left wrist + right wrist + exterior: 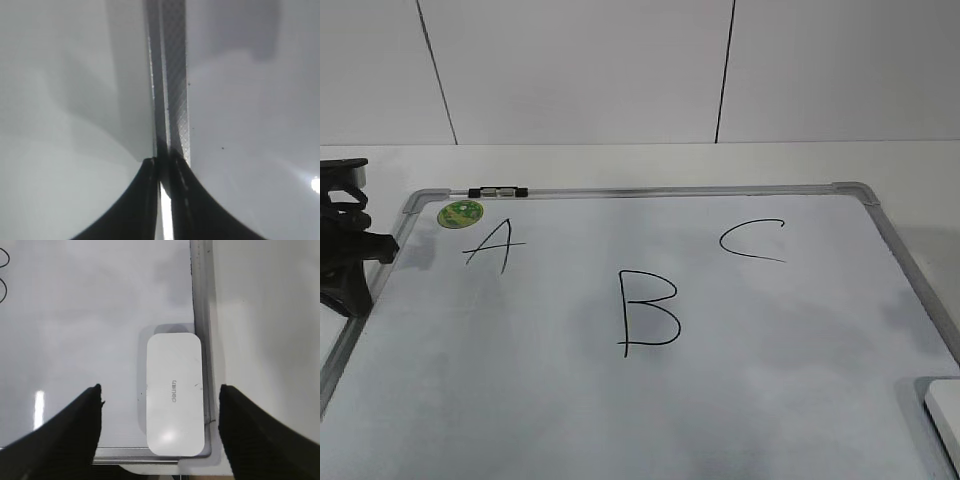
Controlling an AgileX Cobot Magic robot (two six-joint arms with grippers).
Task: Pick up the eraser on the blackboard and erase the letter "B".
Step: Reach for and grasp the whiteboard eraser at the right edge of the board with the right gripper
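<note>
The flat white plastic eraser (175,394) lay in the grey-framed whiteboard's (202,300) corner below the right gripper's (160,392) spread fingers, while the left gripper (165,162) seemed pressed together.

A pale, smooth panelled wall (590,70) fills the upper part of the exterior view, split by two thin dark seams, one slanting at the left and one near upright right of centre. Below it runs a plain white matte worktop (620,165), meeting the wall in a straight horizontal line. Light is soft and even, with faint grey shadows and small bright glints on glossy surfaces.
</note>
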